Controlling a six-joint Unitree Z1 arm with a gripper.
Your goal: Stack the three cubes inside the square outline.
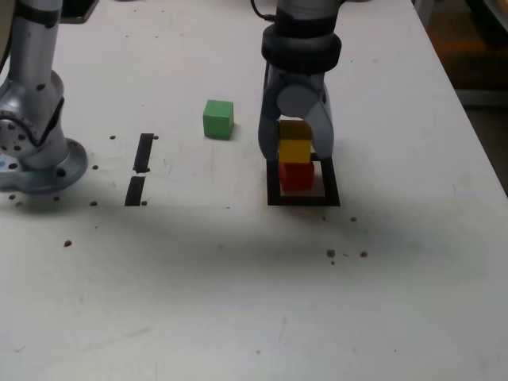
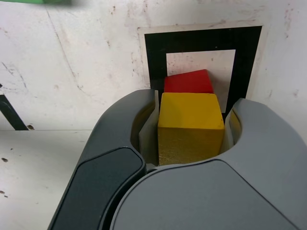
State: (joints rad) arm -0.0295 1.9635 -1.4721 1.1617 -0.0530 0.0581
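Note:
The red cube (image 1: 296,175) (image 2: 188,82) sits inside the black tape square outline (image 1: 305,201) (image 2: 156,57). The yellow cube (image 1: 295,149) (image 2: 191,124) rests on top of it, roughly aligned. My gripper (image 1: 296,152) (image 2: 191,120) comes down from above, and its two grey fingers flank the yellow cube closely on both sides, shut on it. The green cube (image 1: 217,119) lies alone on the table, off to the exterior view's left of the stack and a little farther back. In the wrist view only a thin green sliver (image 2: 48,2) of it shows at the frame's edge.
The arm's grey base (image 1: 32,135) stands at the exterior view's far left. Two short black tape strips (image 1: 144,152) (image 1: 135,190) lie between the base and the green cube. The white table's edge (image 1: 476,135) runs along the exterior view's right.

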